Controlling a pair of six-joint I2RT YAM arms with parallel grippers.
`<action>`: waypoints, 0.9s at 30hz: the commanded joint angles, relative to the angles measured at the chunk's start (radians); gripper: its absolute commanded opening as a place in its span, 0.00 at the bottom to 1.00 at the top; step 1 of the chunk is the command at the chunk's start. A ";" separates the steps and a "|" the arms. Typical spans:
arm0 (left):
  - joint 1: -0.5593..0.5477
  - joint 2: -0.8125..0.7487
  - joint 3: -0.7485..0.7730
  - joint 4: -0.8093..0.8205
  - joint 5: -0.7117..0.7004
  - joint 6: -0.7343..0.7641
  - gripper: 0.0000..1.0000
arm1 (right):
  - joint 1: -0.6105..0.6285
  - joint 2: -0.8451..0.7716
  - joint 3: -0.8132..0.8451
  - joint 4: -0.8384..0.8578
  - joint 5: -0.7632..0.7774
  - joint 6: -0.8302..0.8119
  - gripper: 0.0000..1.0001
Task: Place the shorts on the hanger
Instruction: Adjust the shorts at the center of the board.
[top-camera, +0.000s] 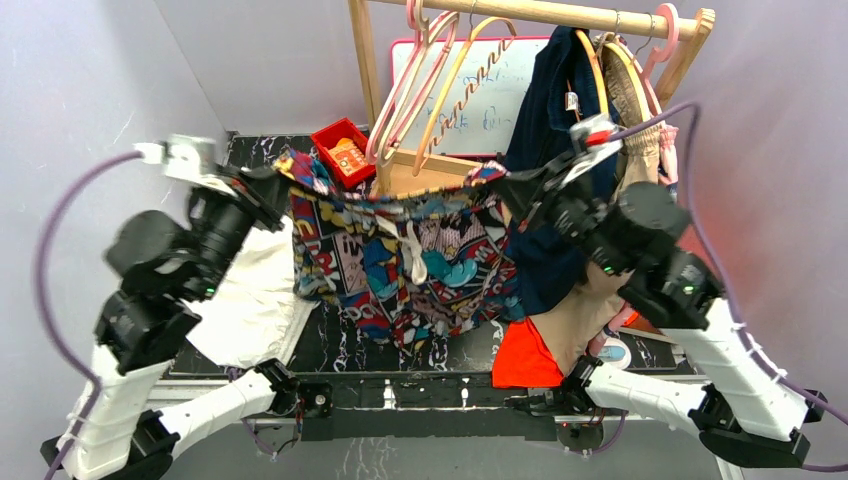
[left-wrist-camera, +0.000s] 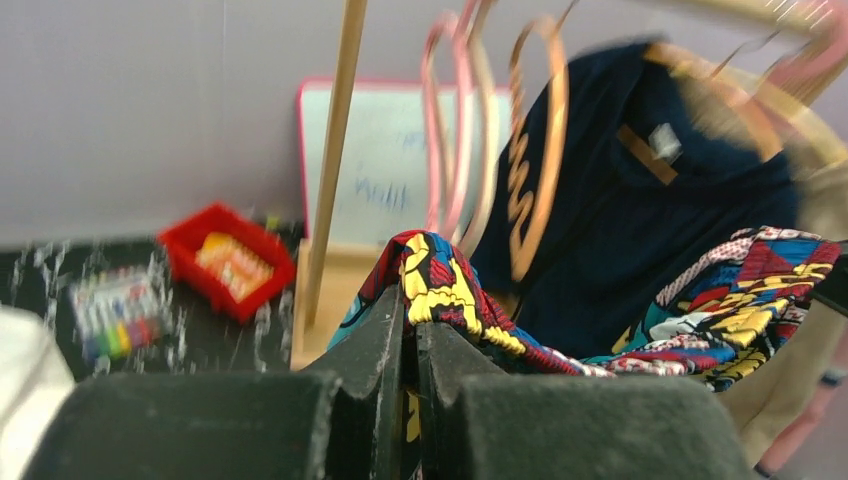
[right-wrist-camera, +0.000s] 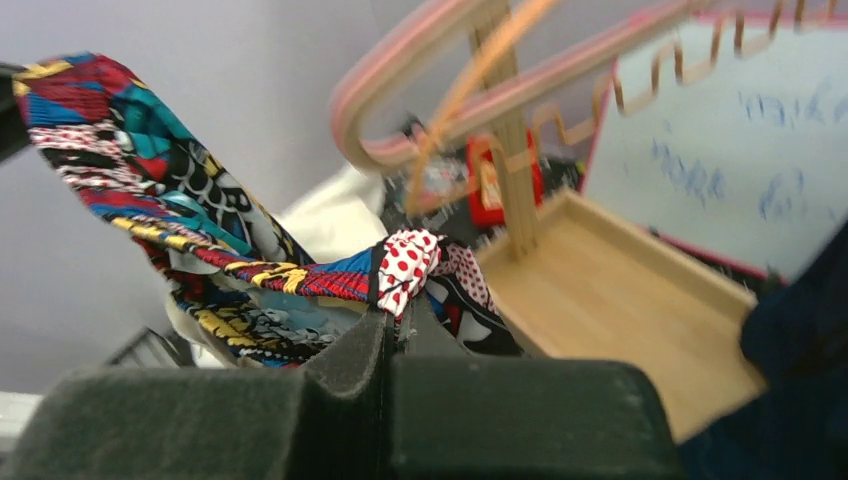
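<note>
The comic-print shorts (top-camera: 410, 255) hang stretched in the air between my two grippers, waistband up, white drawstring at the middle. My left gripper (top-camera: 283, 180) is shut on the left waistband corner (left-wrist-camera: 440, 285). My right gripper (top-camera: 500, 180) is shut on the right corner (right-wrist-camera: 405, 265). The light-orange hanger (top-camera: 462, 75) with the zigzag bar hangs on the wooden rail just behind and above the shorts. It shows blurred in the left wrist view (left-wrist-camera: 535, 150) and the right wrist view (right-wrist-camera: 560, 100).
Pink hangers (top-camera: 410, 80) hang left of the orange one. A dark navy garment (top-camera: 545, 130) hangs on the right. A red bin (top-camera: 343, 152), whiteboard (top-camera: 500, 95), white cloth (top-camera: 250, 295), an orange cloth (top-camera: 525, 355) and the rack's wooden post (top-camera: 365, 70) surround the shorts.
</note>
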 joint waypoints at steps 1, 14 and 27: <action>0.006 -0.063 -0.273 0.014 -0.050 -0.080 0.00 | -0.007 -0.052 -0.260 0.110 0.142 0.004 0.00; 0.005 -0.109 -0.625 0.002 -0.139 -0.188 0.00 | -0.005 -0.075 -0.554 0.208 0.209 0.091 0.00; 0.006 -0.060 -0.940 0.081 -0.039 -0.408 0.00 | -0.006 -0.121 -0.875 0.270 0.230 0.248 0.00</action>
